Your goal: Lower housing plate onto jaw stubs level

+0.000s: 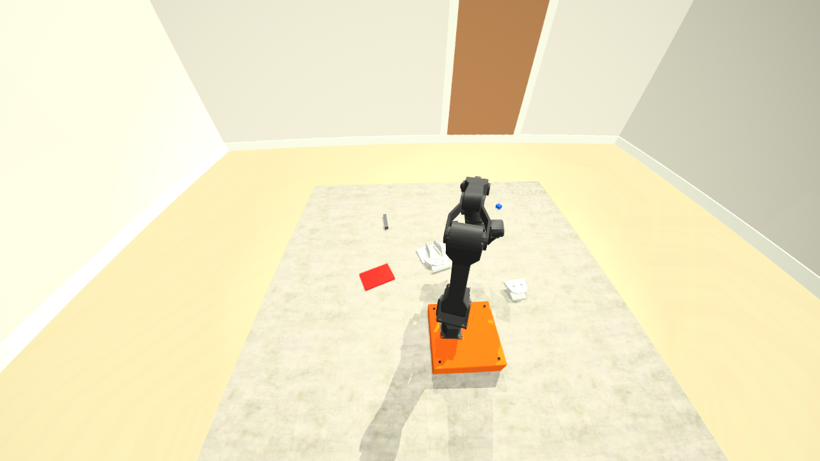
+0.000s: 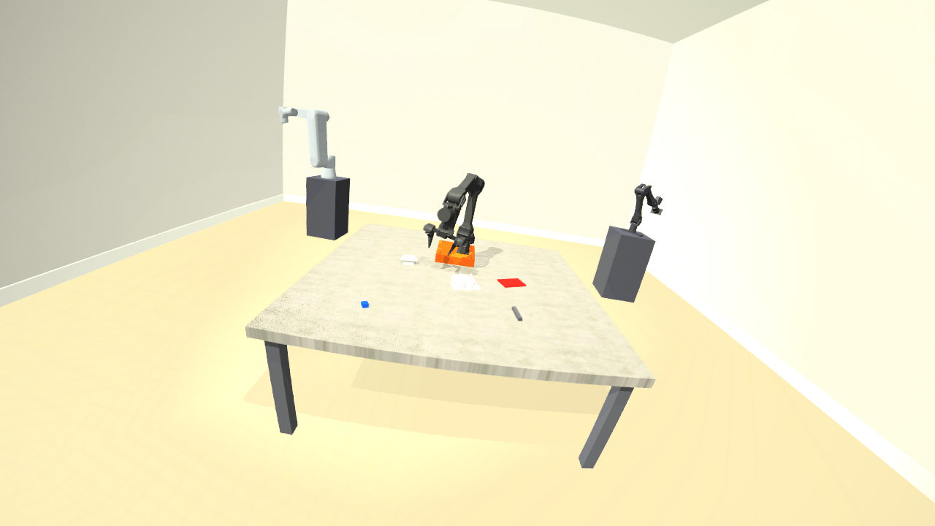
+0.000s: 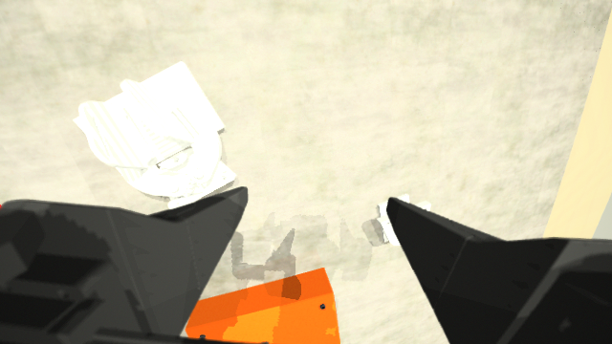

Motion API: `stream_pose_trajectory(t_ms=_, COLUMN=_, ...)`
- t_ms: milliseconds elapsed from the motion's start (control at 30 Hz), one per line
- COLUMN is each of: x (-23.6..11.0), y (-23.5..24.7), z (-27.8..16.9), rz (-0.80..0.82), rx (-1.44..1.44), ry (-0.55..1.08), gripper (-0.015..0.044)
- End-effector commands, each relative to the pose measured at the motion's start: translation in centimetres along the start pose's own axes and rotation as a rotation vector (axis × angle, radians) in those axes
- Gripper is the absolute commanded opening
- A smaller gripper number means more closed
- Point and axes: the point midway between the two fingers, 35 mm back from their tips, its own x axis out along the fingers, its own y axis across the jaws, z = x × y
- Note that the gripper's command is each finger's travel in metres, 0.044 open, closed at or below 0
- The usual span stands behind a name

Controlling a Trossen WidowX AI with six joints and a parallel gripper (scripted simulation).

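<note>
The white base assembly (image 1: 431,262) (image 2: 464,282) (image 3: 206,102) lies on the table, with the upright ribs of its two jaws on it; the pins cannot be made out. The small white housing plate (image 1: 517,284) (image 2: 408,258) (image 3: 389,234) sits apart from it, right of the orange block in the top view, with a lower white part under it. My gripper (image 2: 440,250) (image 3: 317,198) is open and empty, above the table near the orange block. In the wrist view the right fingertip covers part of the housing plate and the left fingertip is just below the base assembly.
The orange block (image 1: 475,338) (image 2: 455,260) (image 3: 268,311) carries the arm. A red plate (image 1: 377,276) (image 2: 510,283), a dark grey bar (image 1: 385,221) (image 2: 517,313) and a small blue cube (image 1: 498,206) (image 2: 364,304) lie on the table. Two other arms stand on pedestals behind.
</note>
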Motion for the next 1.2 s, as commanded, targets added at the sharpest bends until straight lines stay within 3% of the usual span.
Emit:
stream_pose_trajectory(t_ms=0, x=1.5, y=-4.9, z=-1.1, rz=0.048, rx=-0.097, ry=0.05, gripper=0.044)
stream_pose_trajectory(t_ms=500, x=4.6, y=-16.3, z=-8.2, rz=0.196, rx=-0.327, ry=0.04, gripper=0.044)
stream_pose_trajectory(t_ms=833, x=4.6, y=-16.5, z=-8.3, rz=0.198, rx=-0.331, ry=0.038, gripper=0.044)
stream_pose_trajectory(t_ms=1000, x=8.4, y=-15.8, z=-8.6, rz=0.198, rx=-0.331, ry=0.038, gripper=0.044)
stream_pose_trajectory(t_ms=1167, x=8.6, y=-15.7, z=-8.6, rz=0.198, rx=-0.331, ry=0.038, gripper=0.044)
